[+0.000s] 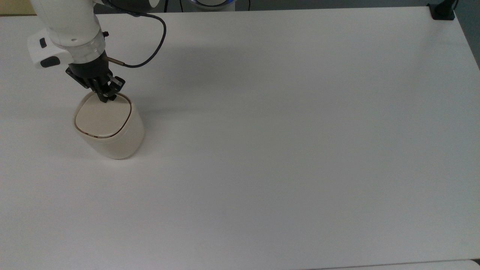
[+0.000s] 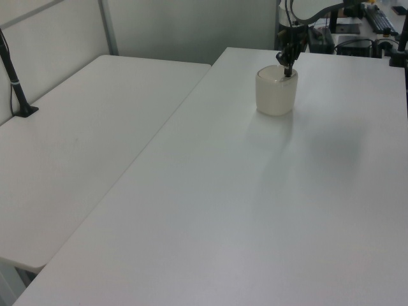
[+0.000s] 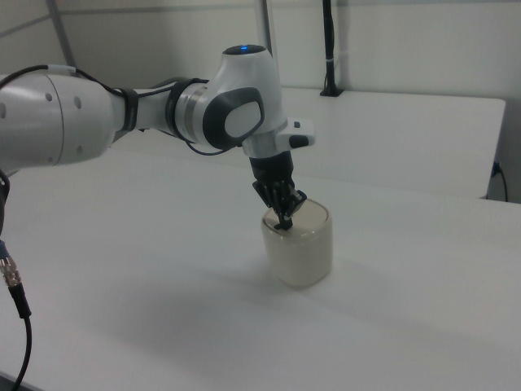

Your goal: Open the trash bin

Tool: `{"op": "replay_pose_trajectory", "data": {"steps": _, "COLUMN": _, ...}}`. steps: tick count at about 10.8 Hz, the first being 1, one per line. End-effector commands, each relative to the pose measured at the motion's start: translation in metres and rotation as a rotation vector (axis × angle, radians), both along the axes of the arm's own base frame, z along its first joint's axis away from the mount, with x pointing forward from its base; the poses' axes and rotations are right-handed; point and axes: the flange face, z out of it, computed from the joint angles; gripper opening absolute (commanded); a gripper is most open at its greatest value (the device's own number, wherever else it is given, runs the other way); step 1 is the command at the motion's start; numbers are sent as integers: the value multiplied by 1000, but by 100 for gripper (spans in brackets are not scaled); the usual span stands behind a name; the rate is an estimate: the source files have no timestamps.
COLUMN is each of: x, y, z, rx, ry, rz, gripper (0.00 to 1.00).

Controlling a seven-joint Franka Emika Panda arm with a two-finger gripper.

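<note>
Gripper (image 1: 106,98) of white robot arm (image 3: 122,114), black fingers (image 3: 284,218) drawn together into a single tip, grasping nothing. Tip set down on far edge of flat lid of small cream-beige plastic trash bin (image 1: 112,137), at the spot of the lid's release button, judged so as to press it. Bin upright near the top view's upper left of white surface (image 1: 285,142); lid shut and flat.
</note>
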Motion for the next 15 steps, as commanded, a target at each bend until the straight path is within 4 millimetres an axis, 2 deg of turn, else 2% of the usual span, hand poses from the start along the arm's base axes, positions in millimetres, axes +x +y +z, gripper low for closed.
{"op": "replay_pose_trajectory", "data": {"steps": 1, "x": 3, "y": 3, "z": -20, "rx": 5, "ry": 21, "rz": -16, "gripper": 0}}
{"op": "replay_pose_trajectory", "data": {"steps": 3, "x": 4, "y": 4, "z": 9, "rx": -3, "ry": -19, "rz": -14, "gripper": 0}}
{"op": "replay_pose_trajectory", "data": {"steps": 5, "x": -1, "y": 25, "z": 57, "rx": 13, "ry": -46, "rz": -3, "gripper": 0}}
{"op": "replay_pose_trajectory", "data": {"steps": 7, "x": 1, "y": 69, "z": 84, "rx": 6, "ry": -17, "rz": 70, "gripper": 0}}
{"op": "replay_pose_trajectory", "data": {"steps": 10, "x": -23, "y": 129, "z": 126, "rx": 16, "ry": 24, "rz": 161, "gripper": 0}}
{"op": "replay_pose_trajectory", "data": {"steps": 13, "x": -52, "y": 173, "z": 162, "rx": 16, "ry": 29, "rz": 282, "gripper": 0}}
{"op": "replay_pose_trajectory", "data": {"steps": 15, "x": -68, "y": 190, "z": 173, "rx": 22, "ry": 52, "rz": 320, "gripper": 2}}
